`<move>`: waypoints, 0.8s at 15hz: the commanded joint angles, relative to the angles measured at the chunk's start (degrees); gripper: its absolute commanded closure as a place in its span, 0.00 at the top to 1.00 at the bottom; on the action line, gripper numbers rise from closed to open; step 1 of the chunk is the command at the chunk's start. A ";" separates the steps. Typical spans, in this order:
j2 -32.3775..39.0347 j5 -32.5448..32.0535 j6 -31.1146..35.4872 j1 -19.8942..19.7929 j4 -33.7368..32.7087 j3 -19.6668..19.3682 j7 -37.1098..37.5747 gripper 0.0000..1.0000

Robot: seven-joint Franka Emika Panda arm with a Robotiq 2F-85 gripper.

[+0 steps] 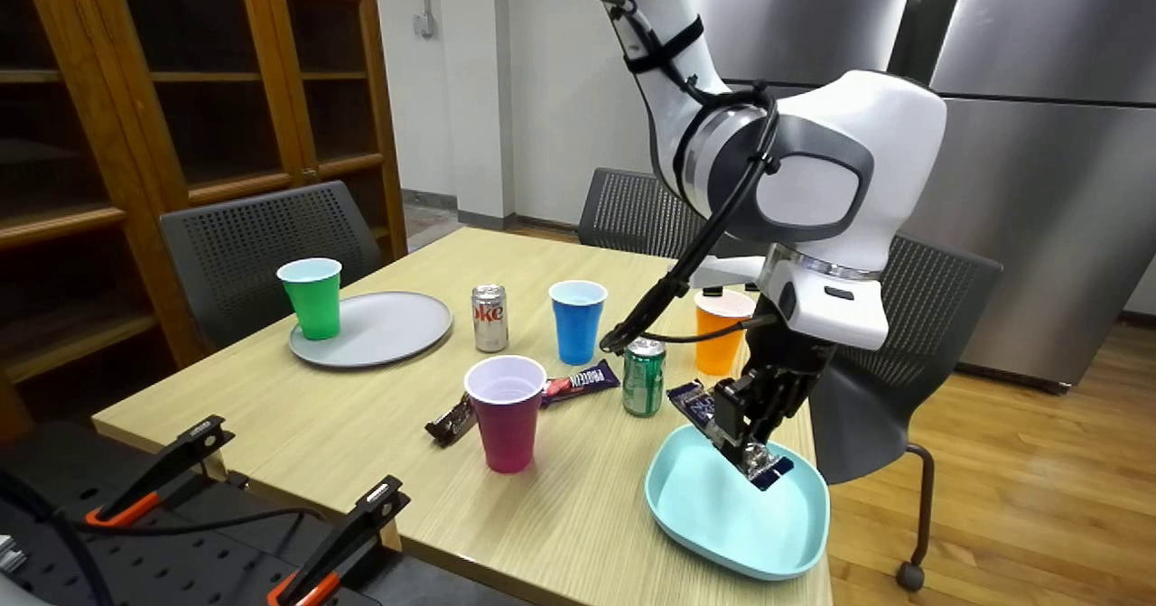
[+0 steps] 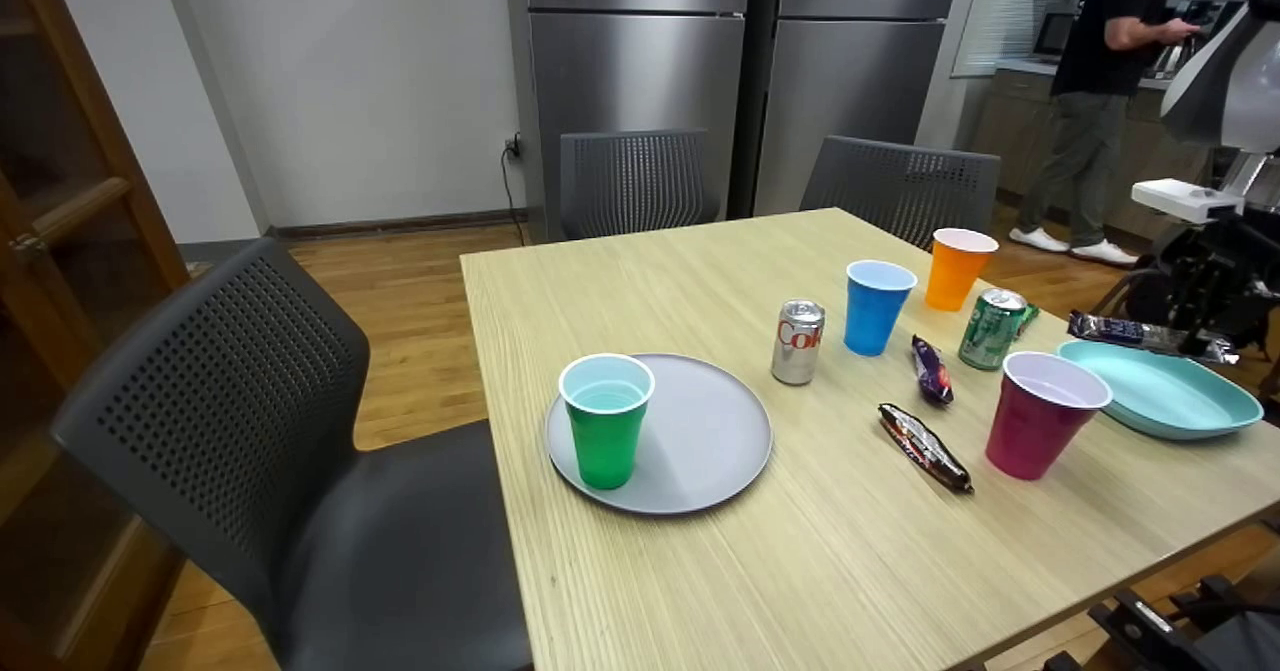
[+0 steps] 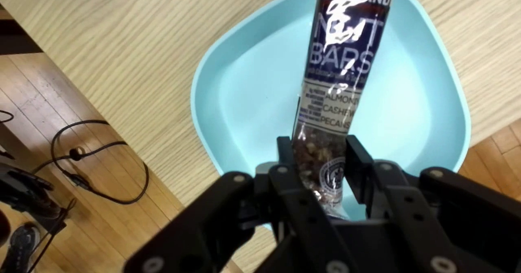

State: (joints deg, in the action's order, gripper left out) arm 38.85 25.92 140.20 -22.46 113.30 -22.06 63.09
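My gripper [image 3: 319, 149] is shut on a Kirkland nut bar [image 3: 336, 73] in a clear and dark blue wrapper. The fingers press its two long edges near one end, and the rest of the bar sticks out ahead. Beneath it lies a shallow teal dish [image 3: 260, 86], with nothing else visible inside. In an exterior view the bar [image 1: 700, 407] slants down over the dish [image 1: 722, 525] at the table's right edge. It also shows above the dish [image 2: 1160, 401] in an exterior view, where dark gripper parts partly cover the bar [image 2: 1130, 333].
Near the dish stand a green can [image 1: 643, 378], an orange cup [image 1: 718, 330] and a maroon cup [image 1: 508, 416]. Beyond are a blue cup [image 1: 578, 321], a Coke can [image 1: 489, 319] and a grey plate [image 1: 397, 326] bearing a green cup [image 1: 312, 299]. Two wrapped bars [image 2: 925, 448] lie between.
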 commanded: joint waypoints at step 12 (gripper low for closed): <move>-2.76 -1.57 -5.20 0.03 0.55 -0.08 2.79 1.00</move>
State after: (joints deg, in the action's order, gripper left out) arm 40.40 25.87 137.82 -23.29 110.67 -22.13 65.35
